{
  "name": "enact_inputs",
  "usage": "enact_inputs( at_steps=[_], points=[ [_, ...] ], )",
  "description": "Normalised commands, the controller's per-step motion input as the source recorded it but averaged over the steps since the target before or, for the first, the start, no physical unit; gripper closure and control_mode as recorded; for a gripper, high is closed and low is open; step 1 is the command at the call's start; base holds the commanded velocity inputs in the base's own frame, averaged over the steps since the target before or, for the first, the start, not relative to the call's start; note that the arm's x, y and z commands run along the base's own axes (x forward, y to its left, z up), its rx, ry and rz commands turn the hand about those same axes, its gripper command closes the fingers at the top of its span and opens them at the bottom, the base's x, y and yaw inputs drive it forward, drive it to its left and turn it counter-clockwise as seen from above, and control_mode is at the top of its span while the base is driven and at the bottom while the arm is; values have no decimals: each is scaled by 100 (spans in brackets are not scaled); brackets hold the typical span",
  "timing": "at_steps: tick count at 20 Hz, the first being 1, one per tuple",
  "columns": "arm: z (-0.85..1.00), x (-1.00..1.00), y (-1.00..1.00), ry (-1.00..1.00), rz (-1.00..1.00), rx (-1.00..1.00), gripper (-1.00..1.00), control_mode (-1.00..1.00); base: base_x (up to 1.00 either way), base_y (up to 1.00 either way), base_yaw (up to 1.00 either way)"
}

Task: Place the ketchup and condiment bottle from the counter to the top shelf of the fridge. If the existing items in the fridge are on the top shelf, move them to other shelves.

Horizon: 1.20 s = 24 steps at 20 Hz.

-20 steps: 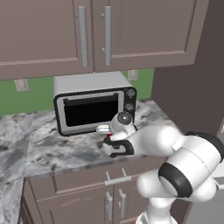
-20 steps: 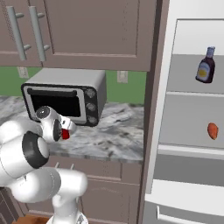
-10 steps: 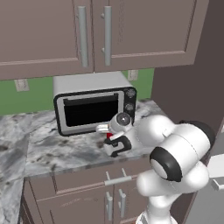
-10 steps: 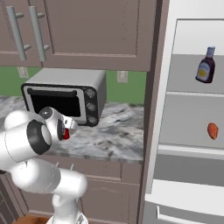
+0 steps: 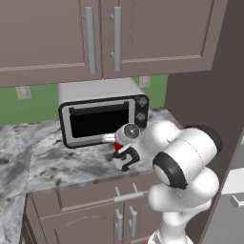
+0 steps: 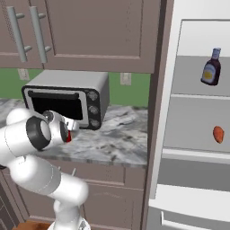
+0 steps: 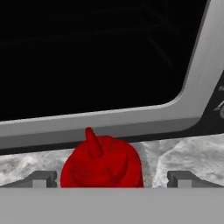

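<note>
The silver toaster oven (image 5: pixel 102 116) is seen on the grey-and-white marbled surface (image 5: pixel 52 159). Just in front of it, the slim all-red ketchup squeeze bottle (image 7: pixel 102 161) is straddled by the tool (image 7: pixel 110 177), jaws spread wide, nothing gripped. Right of the oven, the dark pear-shaped condiment bottle (image 6: pixel 211 67) is seen standing on the fridge's top shelf (image 6: pixel 197 95).

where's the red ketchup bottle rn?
The slim red ketchup squeeze bottle stands on the marbled counter before the silver toaster oven, between the open gripper's fingertips.

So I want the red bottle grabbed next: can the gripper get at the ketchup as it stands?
Probably yes: the gripper is open with the ketchup between its fingertips, nothing between them; the toaster oven sits just behind.
</note>
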Motion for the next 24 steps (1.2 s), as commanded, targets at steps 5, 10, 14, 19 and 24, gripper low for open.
enact_inputs(
  at_steps=[5, 10, 14, 19, 24],
  points=[
    [-4, 15, 3, -1, 0, 0, 100, -100, 0, 0, 0],
    [0, -6, 0, 0, 1, 0, 100, -100, 0, 0, 0],
    [30, -54, -5, -9, 0, 3, 100, -100, 0, 0, 0],
    [91, -90, -17, -19, 0, 9, 100, -100, 0, 0, 0],
    [100, -100, -27, -9, -2, 10, 100, -100, 0, 0, 0]
  ],
)
